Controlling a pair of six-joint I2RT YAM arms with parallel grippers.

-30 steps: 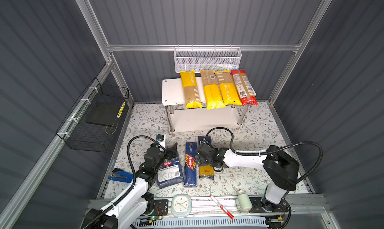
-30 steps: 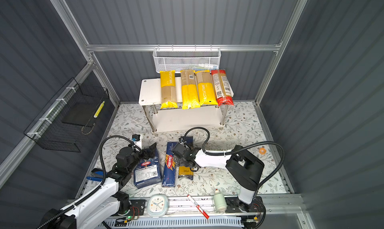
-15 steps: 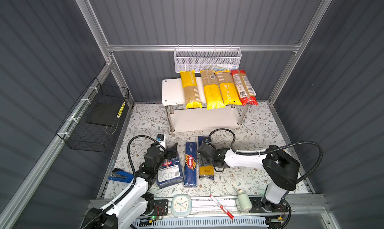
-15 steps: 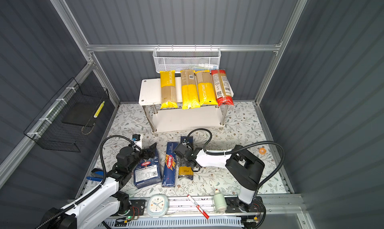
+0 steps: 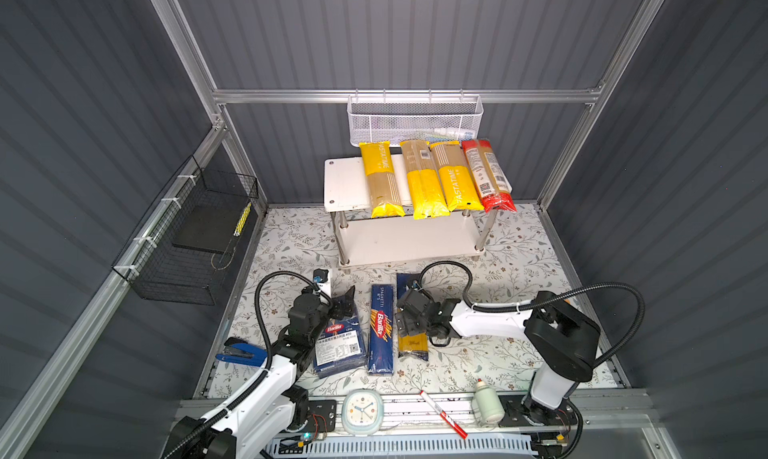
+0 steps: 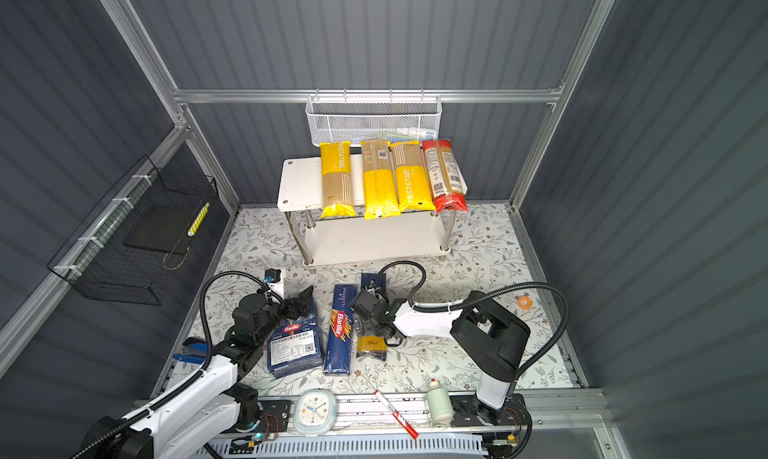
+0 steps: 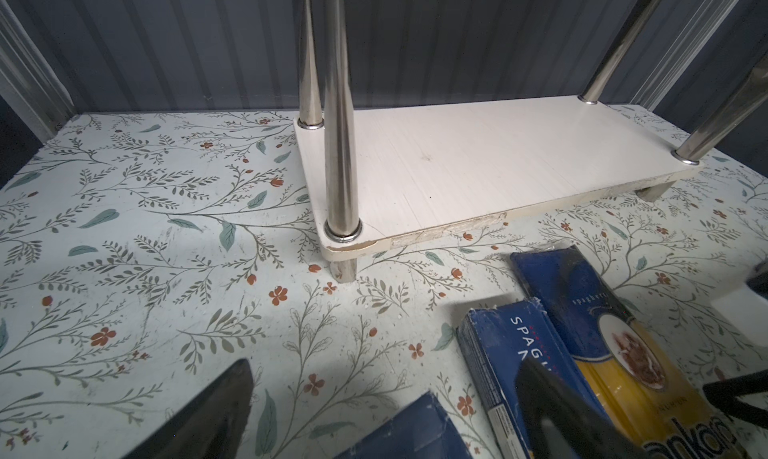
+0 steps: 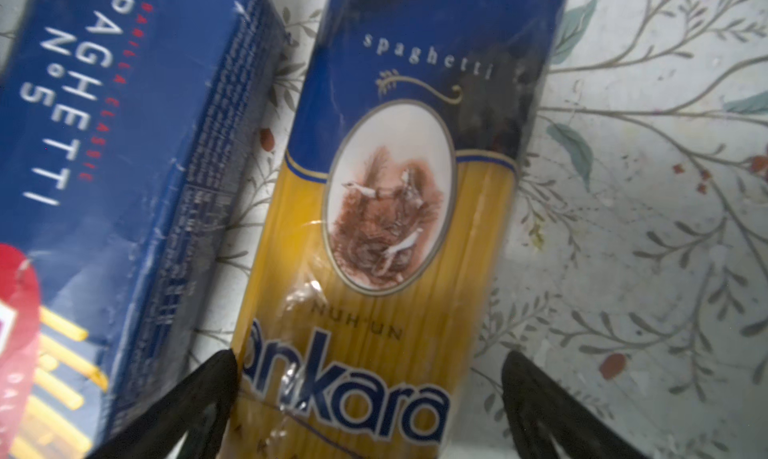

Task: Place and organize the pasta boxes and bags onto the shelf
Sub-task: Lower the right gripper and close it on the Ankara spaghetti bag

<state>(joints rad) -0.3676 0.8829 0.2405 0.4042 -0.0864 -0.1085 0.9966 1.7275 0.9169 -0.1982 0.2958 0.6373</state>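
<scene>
ankara bag [image 8: 374, 228] lies lengthwise toward the shelf [image 5: 345, 182]; right jaws spread astride it.

1. The shelf [image 5: 347, 184] stands at the back of the table [image 5: 519, 245].
2. The four bags [image 5: 422, 182] lie side by side across the middle and right of its top board, their front ends overhanging the edge.
3. A mesh basket [image 5: 413, 122] hangs on the back wall, just above and behind them.
4. Before the shelf, from left to right, lie the wide box [image 5: 338, 346], the narrow box [image 5: 381, 332] and the fifth bag [image 5: 412, 346], each pointing lengthwise toward the shelf.
5. A stapler [image 5: 241, 353] lies left of the wide box.
6. On the front rail [image 5: 399, 405] sit a clock [image 5: 360, 411], a marker [image 5: 442, 413] and a bottle [image 5: 488, 403], left to right.
7. A wire basket [image 5: 187, 245] hangs on the left wall.
</scene>
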